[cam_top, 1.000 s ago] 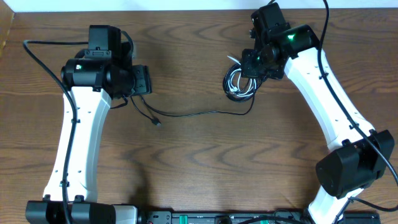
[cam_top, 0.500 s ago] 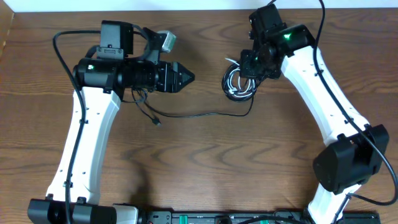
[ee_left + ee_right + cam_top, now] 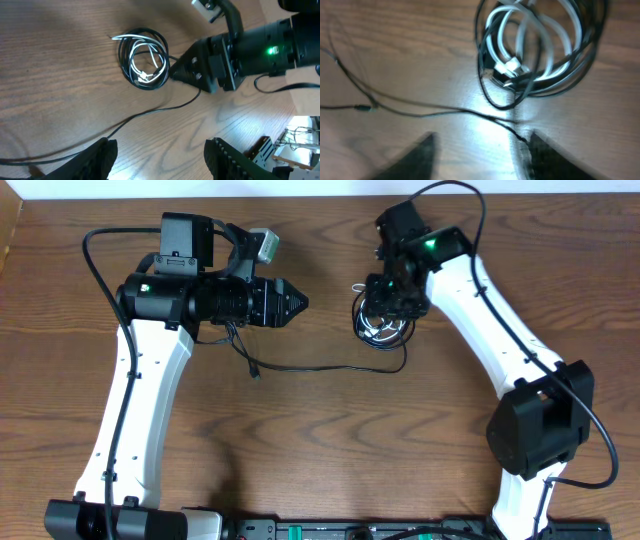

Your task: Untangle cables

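Right claw (image 3: 479, 137) newly open; cables (image 3: 375, 330) leftward

white link shells (image 3: 128, 415) | black joint housings (image 3: 160, 298) | lit green status light (image 3: 432, 246) | thick black wires (image 3: 88, 252) along links | black ribbed fingers (image 3: 225, 160)

Black and white cables (image 3: 144, 76), brown wood-grain table (image 3: 330, 440), white arms (image 3: 130, 410)

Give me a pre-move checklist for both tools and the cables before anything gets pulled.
1. Left tool open and empty: ok.
2. Right tool open, nothing gripped: ok.
3. Coil separated: not ok, white and black loops lie wound together.
4. Black strand trailing loose across the table: ok.
5. Black strand clear of the right tool: cannot tell, the wrist view is blurred.
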{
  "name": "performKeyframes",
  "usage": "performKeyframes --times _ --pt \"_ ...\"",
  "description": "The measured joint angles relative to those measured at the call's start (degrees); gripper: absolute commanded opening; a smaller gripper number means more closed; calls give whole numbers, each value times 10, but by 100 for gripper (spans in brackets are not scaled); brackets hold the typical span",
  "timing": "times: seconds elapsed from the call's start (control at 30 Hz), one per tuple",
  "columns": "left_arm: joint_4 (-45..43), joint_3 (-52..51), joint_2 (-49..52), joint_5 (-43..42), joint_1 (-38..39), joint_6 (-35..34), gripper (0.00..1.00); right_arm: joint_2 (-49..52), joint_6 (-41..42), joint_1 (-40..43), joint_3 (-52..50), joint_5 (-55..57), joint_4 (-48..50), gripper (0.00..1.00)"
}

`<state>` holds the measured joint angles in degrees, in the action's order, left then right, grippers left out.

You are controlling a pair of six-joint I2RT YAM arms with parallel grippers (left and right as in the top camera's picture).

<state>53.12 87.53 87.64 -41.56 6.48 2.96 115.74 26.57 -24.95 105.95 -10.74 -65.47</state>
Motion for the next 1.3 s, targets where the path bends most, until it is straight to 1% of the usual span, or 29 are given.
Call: performKeyframes --times 0.03,0.17,0.27,0.4,0.6,0.77,0.9,1.07,1.17,1.3 --pt "-1 0 0 1 0 -1 62 0 0 -2 0 -1 2 80" --pt "-8 0 0 2 0 -9 63 0 -2 3 0 -5 6 91" --pt "-18 0 0 4 1 -19 62 0 -13 26 0 -19 6 99" --pt "-41 0 9 4 14 -33 63 0 -39 80 0 -50 6 99" --pt "-90 0 54 7 65 -57 63 -17 -64 173 0 -65 -1 98" --pt "-125 0 105 10 110 -75 61 -30 -79 219 1 -66 -14 96" --pt "-159 0 144 13 141 -101 57 -30 -85 235 1 -64 -19 96" --pt "-182 0 181 37 176 -130 56 -30 -95 244 1 -61 -26 94" --pt "-196 0 196 59 197 -141 54 -30 -99 244 1 -59 -27 93" --pt "-230 0 209 110 227 -185 55 -30 -106 244 1 -53 -32 93"
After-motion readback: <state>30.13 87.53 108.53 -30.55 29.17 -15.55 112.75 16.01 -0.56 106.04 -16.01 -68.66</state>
